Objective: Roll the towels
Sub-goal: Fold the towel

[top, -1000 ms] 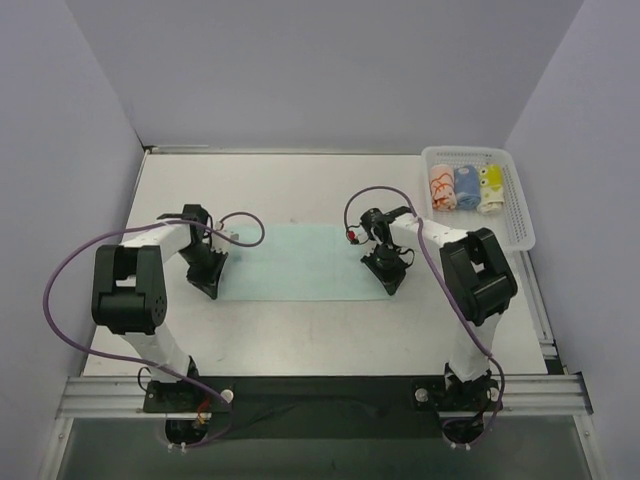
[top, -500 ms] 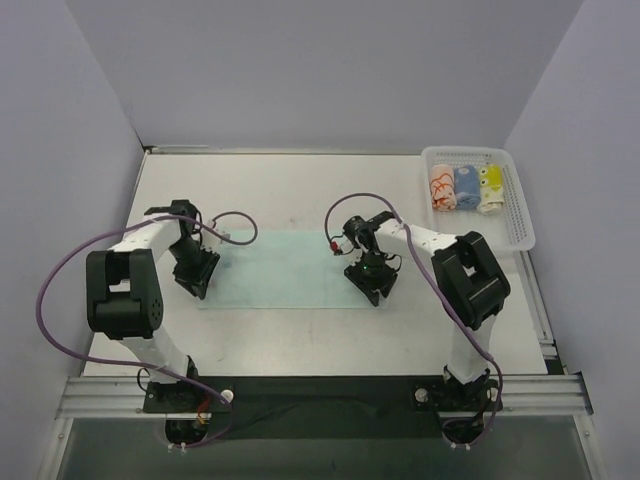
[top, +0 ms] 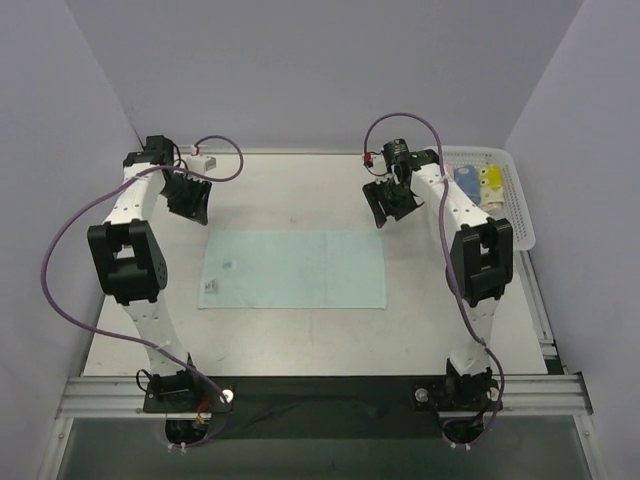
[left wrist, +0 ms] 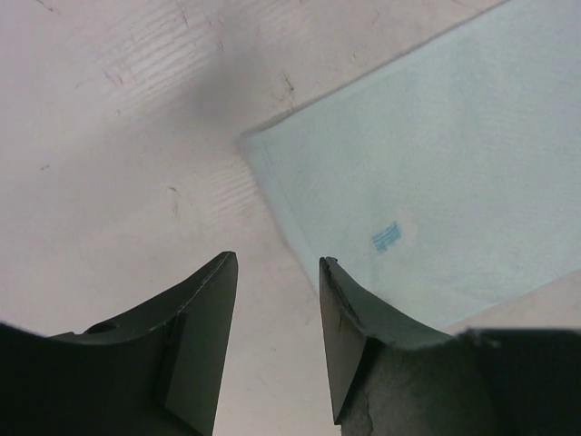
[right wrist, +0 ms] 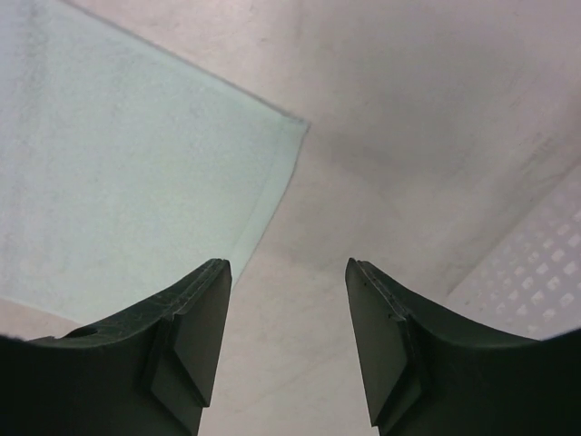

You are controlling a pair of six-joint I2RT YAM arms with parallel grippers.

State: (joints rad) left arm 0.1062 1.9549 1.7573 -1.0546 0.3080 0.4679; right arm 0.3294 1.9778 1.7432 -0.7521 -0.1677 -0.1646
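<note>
Lying flat, unrolled: mint towel (top: 293,268)

One flat pale mint-green cloth towel (top: 300,268) is seen. One rolled red-and-white towel, one rolled blue towel (top: 466,181) and one rolled yellow towel (top: 490,181) are counted in one white plastic basket (top: 517,216).

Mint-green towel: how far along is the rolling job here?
Done: a red-and-white roll, a blue roll and a yellow roll sit in the basket. In hand: nothing. The mint-green towel lies flat and spread out on the table, and the left end effector and right end effector are open and empty near its far corners. Left: rolling this towel has not begun.
</note>
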